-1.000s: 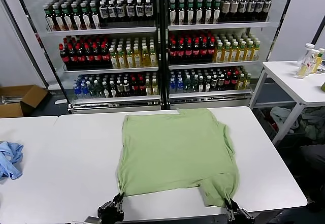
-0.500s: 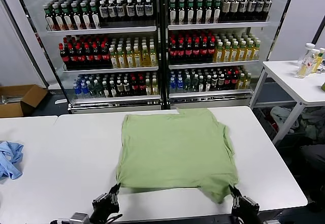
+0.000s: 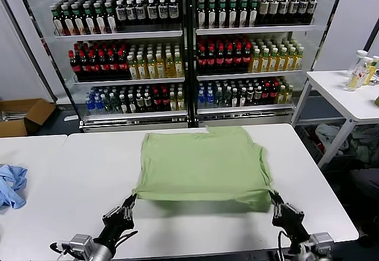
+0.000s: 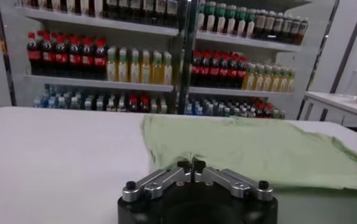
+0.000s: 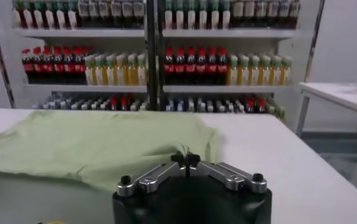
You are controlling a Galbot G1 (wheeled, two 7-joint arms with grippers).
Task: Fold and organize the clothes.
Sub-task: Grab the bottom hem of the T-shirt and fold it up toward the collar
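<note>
The light green shirt (image 3: 201, 163) lies on the white table (image 3: 89, 178), its near edge raised off the surface. My left gripper (image 3: 130, 200) is shut on the shirt's near left corner. My right gripper (image 3: 274, 197) is shut on the near right corner. In the left wrist view the left gripper (image 4: 191, 164) pinches a tuft of the green shirt (image 4: 257, 149). Likewise, the right wrist view has the right gripper (image 5: 185, 159) closed on the shirt (image 5: 99, 146). The collar, buttons and logo are hidden.
A light blue garment (image 3: 10, 185) lies at the table's left edge. Shelves of bottles (image 3: 177, 54) stand behind the table. A second white table (image 3: 349, 95) with bottles is at the right, and a cardboard box (image 3: 23, 116) sits on the floor at left.
Both grippers have lifted the shirt's near corners and carried them away from me, so the near edge now hangs above the table and the shirt looks shorter.
</note>
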